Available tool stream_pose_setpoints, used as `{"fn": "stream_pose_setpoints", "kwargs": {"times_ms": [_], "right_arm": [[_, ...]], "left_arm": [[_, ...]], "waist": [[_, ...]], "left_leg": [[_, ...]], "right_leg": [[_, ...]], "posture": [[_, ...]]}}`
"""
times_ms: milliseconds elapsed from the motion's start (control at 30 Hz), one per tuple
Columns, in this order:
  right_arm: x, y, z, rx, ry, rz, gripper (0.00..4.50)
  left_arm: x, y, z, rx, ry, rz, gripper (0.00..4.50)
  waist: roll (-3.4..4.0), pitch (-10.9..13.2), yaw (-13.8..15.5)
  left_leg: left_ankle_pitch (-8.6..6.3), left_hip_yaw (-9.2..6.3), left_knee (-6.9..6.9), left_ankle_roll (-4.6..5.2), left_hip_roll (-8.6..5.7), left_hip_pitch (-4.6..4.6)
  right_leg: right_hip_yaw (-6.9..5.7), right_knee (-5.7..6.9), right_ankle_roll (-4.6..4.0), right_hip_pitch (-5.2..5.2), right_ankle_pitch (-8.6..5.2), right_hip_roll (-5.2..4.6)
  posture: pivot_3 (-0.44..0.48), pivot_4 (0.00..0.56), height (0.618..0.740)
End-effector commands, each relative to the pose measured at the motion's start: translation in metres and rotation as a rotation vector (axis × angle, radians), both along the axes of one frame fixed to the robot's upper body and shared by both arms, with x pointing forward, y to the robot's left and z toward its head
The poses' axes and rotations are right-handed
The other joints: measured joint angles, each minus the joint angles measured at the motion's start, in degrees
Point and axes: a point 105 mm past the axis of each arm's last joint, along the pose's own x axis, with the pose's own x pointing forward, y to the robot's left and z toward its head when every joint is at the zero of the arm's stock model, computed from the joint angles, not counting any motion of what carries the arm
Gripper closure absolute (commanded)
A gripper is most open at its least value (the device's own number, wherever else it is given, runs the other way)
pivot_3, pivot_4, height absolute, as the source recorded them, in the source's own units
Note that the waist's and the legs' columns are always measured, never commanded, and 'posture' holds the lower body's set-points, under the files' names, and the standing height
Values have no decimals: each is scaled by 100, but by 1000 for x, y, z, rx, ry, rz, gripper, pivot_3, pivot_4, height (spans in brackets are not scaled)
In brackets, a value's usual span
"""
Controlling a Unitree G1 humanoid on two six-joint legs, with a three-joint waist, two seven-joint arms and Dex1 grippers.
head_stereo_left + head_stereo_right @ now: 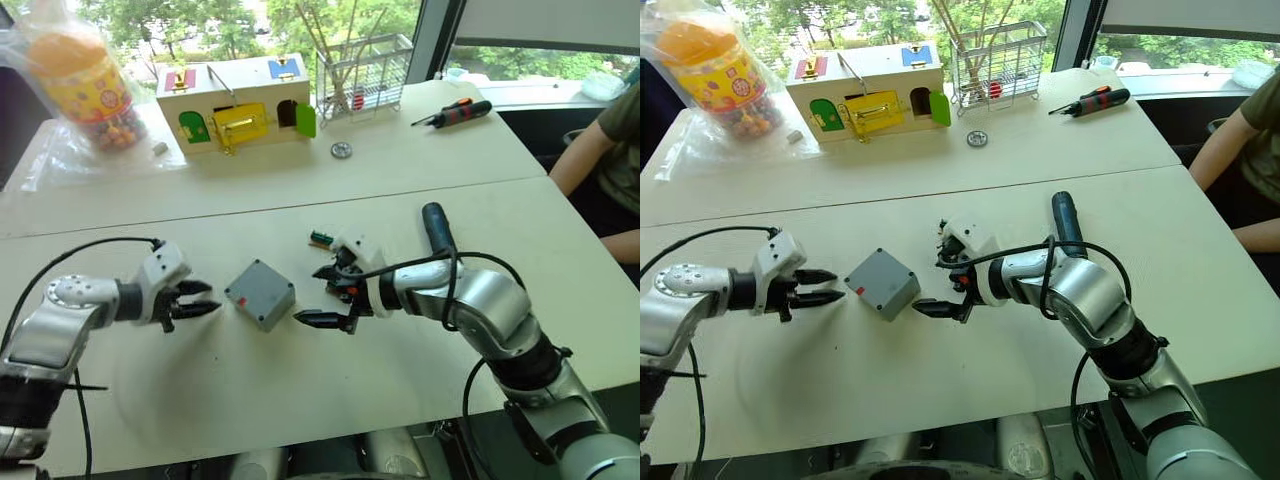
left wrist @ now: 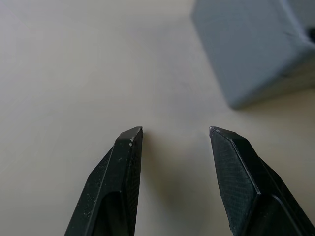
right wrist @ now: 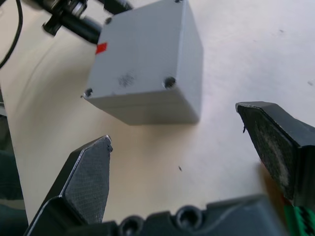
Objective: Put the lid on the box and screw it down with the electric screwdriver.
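The grey box (image 1: 260, 293) sits on the near worktop (image 1: 200, 380), between the two pincers, with its lid (image 3: 140, 54) already resting on top; the corner screw holes show in the right wrist view, and a small red mark is on the top face near one edge. The left pincer (image 1: 200, 300) hovers just beside the box on the robot's left, its two black fingers (image 2: 118, 167) spread apart with nothing between them and bare worktop under the tips. The right pincer (image 1: 322, 296) is close on the box's other side, fingers wide open and holding nothing; one fingertip points toward the box, not touching it. The electric screwdriver (image 1: 437, 228), a thick black cylinder, lies on the worktop behind the right forearm, partly hidden by it. A small green part (image 1: 321, 239) lies just beyond the right pincer.

On the far worktop stand a wooden box with coloured doors (image 1: 235, 102), a wire rack (image 1: 362, 70), a bagged jar of coloured sweets (image 1: 85, 85), a small round metal piece (image 1: 341, 150) and a black-and-orange manual screwdriver (image 1: 455, 113). A person's arm (image 1: 590, 160) shows at the right edge.
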Motion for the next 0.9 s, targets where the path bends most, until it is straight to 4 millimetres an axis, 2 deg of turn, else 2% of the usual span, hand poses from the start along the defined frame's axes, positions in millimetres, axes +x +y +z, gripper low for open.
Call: {"fn": "stream_pose_setpoints", "kwargs": {"times_ms": [33,133,333,667,900], "right_arm": [[0,13,9,27,-59,74,12],[-2,18,6,27,-55,115,12],[-15,22,1,33,-13,175,12],[-19,16,1,45,16,129,12],[-24,16,1,56,31,125,12]], "left_arm": [[-11,-13,12,-45,2,-15,2349],[-9,-23,12,-62,-18,-4,2349],[7,-33,9,-81,-77,20,2349],[27,-41,10,-77,-115,-9,2349],[33,-49,7,-87,-127,-32,2349]], "waist": [[0,0,40],[-1,-1,114],[-4,-3,140],[-4,-3,154],[-5,-3,143]], "left_leg": [[-4,0,1,7,-1,0],[-13,-2,5,22,-1,0],[3,-2,7,-6,-2,0],[5,-2,6,-8,-2,0],[6,-2,7,-10,-2,0]], "right_leg": [[0,0,0,2,0,-1],[-2,0,0,3,0,1],[-7,0,0,3,0,2],[-6,0,0,2,0,3],[-6,0,0,2,0,3]], "posture": [[0,150,740],[0,150,740],[0,150,740],[0,150,740],[0,150,740]]}}
